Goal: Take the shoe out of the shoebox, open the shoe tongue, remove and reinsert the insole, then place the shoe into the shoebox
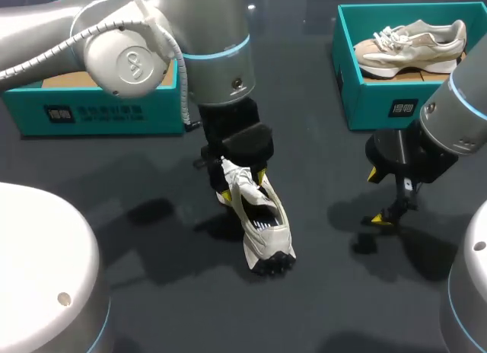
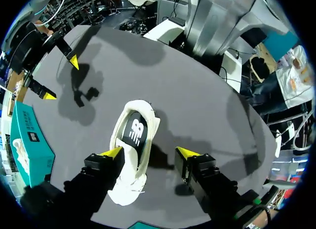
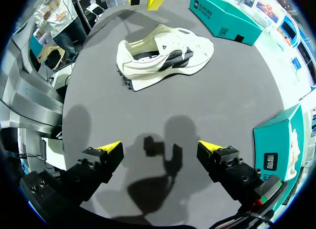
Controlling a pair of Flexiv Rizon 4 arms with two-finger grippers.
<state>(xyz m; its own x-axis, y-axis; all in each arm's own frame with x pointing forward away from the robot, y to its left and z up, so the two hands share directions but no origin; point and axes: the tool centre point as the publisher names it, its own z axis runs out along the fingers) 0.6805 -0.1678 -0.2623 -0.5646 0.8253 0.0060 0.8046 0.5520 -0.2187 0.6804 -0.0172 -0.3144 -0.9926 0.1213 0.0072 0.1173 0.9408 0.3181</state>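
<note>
the white shoe (image 1: 262, 224) lay on the dark table (image 1: 152, 307) near the middle, outside both boxes. its lugged heel end was nearer the robot and its front end was under the left gripper (image 1: 242, 182). in the left wrist view the left gripper (image 2: 149, 152) had its fingers spread wide. one yellow tip overlapped the side of the white shoe (image 2: 132, 140) and the other hung over bare table beside it, so nothing was pinched from two sides (whether the nearer tip actually touched the upper, i could not tell). the shoe's opening faced up, with the dark insole (image 2: 136, 133) showing inside it.

the right gripper (image 1: 375, 197) hung over bare table to the right of the shoe, well apart from it. in its own wrist view the right gripper (image 3: 161, 147) also had its fingers spread, with only its shadow on the table between them and the white shoe (image 3: 163, 56) lying ahead.

the right shoebox (image 1: 396, 102), teal, sat at the far right of the table and held a beige shoe (image 1: 411, 45). the left shoebox (image 1: 99, 109), also teal, sat at the far left, partly hidden behind the left arm.
</note>
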